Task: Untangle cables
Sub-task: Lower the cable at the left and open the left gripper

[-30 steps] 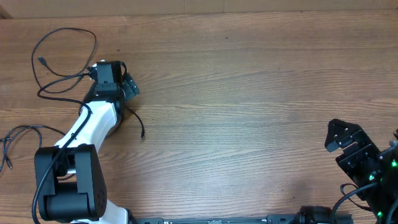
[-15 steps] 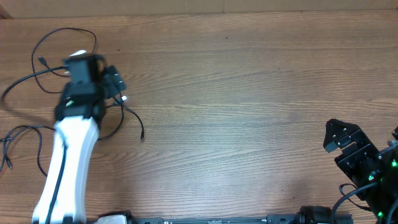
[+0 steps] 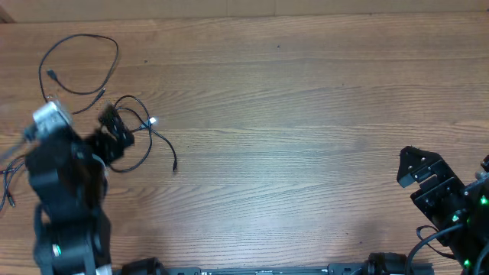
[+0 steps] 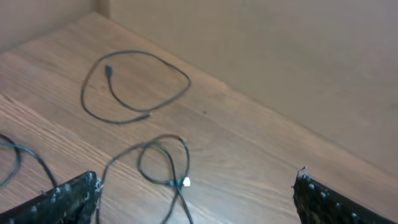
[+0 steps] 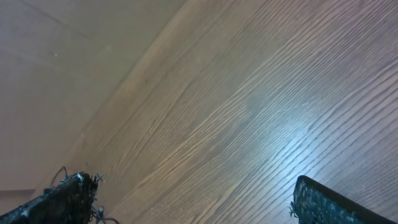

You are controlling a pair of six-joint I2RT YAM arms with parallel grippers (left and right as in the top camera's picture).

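Note:
Three thin black cables lie apart at the table's left. One forms a wide loop at the back. A second curls in a small loop with a pale tip and trails a tail toward the near side. The third shows only in part at the far left edge. My left gripper is open just left of the second cable's loop and holds nothing. My right gripper is open over bare wood at the near right.
The left arm's white and black body fills the near left corner. The right arm's base and its thick cables sit at the near right corner. A pale wall rises behind the table's far edge.
The left arm has swung back to the left and toward the near edge, uncovering the second cable, which now lies as a small loop. The right arm has barely moved.

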